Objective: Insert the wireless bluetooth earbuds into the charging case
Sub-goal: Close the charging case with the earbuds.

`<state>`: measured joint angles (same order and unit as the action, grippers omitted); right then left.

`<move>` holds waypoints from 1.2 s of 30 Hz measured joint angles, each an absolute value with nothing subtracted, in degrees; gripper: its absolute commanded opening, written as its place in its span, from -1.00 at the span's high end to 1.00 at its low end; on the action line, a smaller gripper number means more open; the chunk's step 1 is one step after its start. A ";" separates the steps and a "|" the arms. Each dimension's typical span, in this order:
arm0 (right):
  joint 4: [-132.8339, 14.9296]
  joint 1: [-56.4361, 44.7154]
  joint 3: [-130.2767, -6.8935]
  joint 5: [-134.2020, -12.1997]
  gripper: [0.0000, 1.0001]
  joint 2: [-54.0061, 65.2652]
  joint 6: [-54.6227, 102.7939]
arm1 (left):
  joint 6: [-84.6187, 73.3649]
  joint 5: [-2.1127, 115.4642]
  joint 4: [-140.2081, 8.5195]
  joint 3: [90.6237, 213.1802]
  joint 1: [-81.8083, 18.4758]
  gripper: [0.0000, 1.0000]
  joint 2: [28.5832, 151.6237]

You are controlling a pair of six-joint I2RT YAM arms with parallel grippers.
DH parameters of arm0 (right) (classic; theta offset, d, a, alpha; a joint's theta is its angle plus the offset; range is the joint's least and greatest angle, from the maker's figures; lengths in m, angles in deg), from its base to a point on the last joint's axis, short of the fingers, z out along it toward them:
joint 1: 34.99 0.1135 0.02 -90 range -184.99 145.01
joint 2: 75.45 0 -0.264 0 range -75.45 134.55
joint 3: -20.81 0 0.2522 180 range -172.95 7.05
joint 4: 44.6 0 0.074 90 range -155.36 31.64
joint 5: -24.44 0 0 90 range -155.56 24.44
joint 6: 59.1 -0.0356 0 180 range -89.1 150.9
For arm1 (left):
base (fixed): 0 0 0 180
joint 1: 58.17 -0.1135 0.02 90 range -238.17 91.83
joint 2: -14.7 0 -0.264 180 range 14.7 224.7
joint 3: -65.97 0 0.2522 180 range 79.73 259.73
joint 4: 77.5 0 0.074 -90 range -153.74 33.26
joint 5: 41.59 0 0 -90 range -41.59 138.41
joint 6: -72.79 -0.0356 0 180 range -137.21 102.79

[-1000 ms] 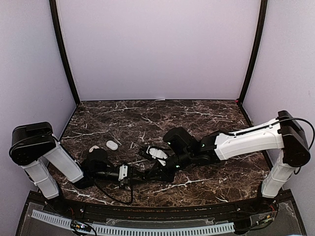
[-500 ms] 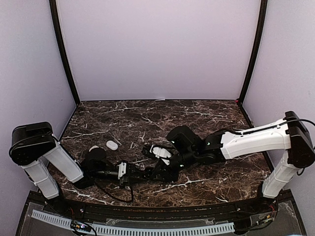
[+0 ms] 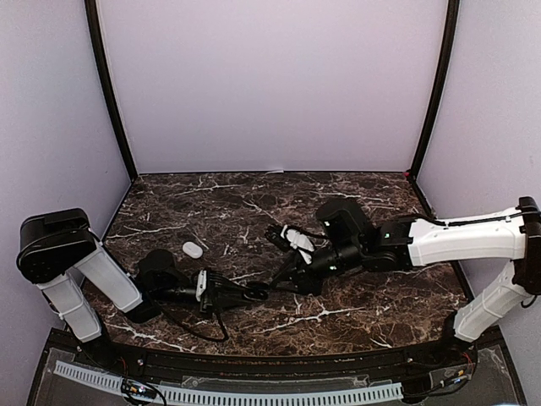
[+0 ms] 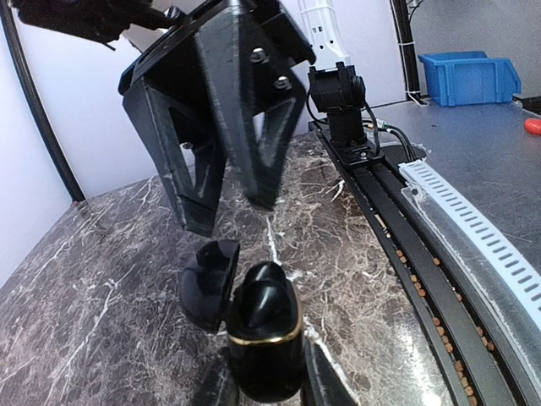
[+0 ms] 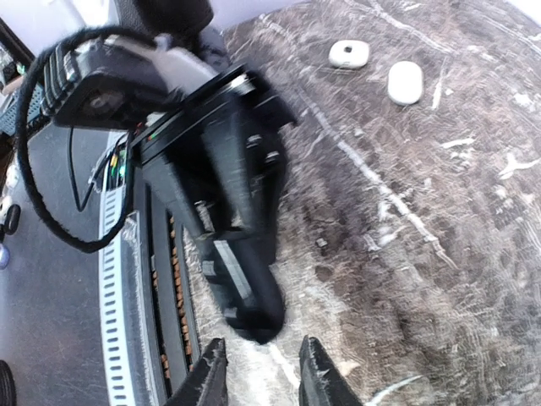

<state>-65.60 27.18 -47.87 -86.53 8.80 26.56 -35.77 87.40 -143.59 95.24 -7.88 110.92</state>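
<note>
A glossy black charging case stands upright in my left gripper, which is shut on its lower body. Its lid hangs open to the left. A black earbud sits in the mouth of the case. In the top view the left gripper lies low at the table's front centre. My right gripper hovers just right of it. Its black fingers hang above and behind the case, apart from it. In the right wrist view the right gripper is open and holds nothing.
A white pebble-like case lies on the dark marble table at the left. The right wrist view shows two white cases far off. A perforated cable rail runs along the near edge.
The right arm has drawn back to the right and lifted off the case, its jaws now apart. The left gripper has risen a little with the case still in it.
</note>
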 measured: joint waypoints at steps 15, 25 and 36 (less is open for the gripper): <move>-56.88 21.48 -47.67 -91.23 1.00 17.08 23.37 | -35.40 89.80 -145.54 94.78 -7.93 1.00 111.23; -51.75 23.91 -44.68 -99.71 1.00 14.81 24.73 | -34.27 89.10 -145.12 94.76 -8.12 1.00 111.23; -52.03 22.57 -41.97 -92.52 0.89 9.17 28.35 | -24.04 79.94 -144.53 95.02 -10.24 1.00 111.21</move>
